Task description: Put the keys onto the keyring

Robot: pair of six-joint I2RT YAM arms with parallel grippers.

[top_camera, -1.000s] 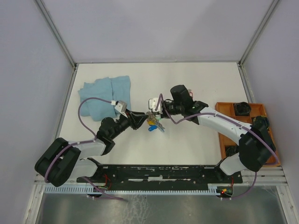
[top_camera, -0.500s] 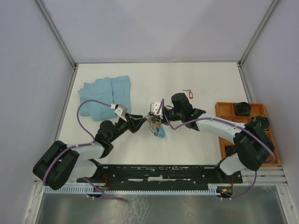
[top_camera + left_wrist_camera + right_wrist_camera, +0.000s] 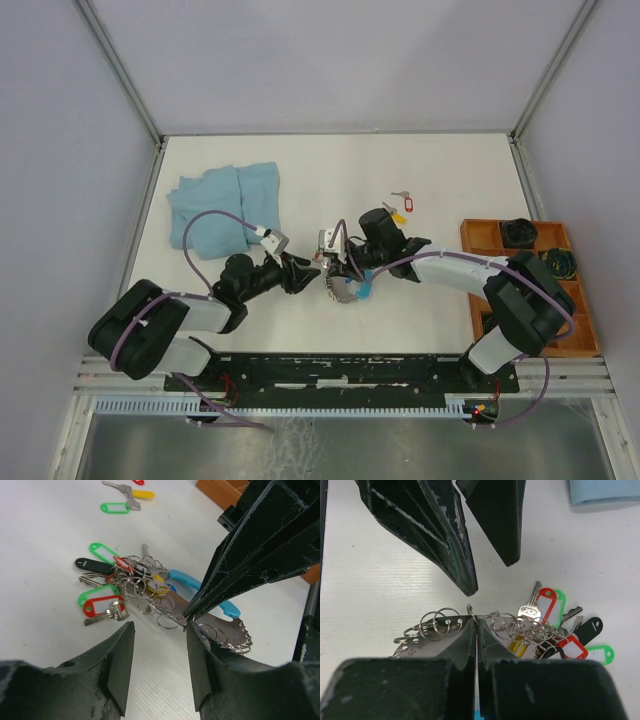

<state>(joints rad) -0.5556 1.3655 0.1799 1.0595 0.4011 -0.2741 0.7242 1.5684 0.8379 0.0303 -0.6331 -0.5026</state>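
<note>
At the keyring [image 3: 442, 622], the right pincer [image 3: 476, 622] is clamped on it, seemingly to steady it; just beside, the left pincer [image 3: 160, 630] stands apart.

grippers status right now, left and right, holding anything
left gripper: open, holding nothing.
right gripper: closed on the edge of the keyring, at its metal plate.
</note>
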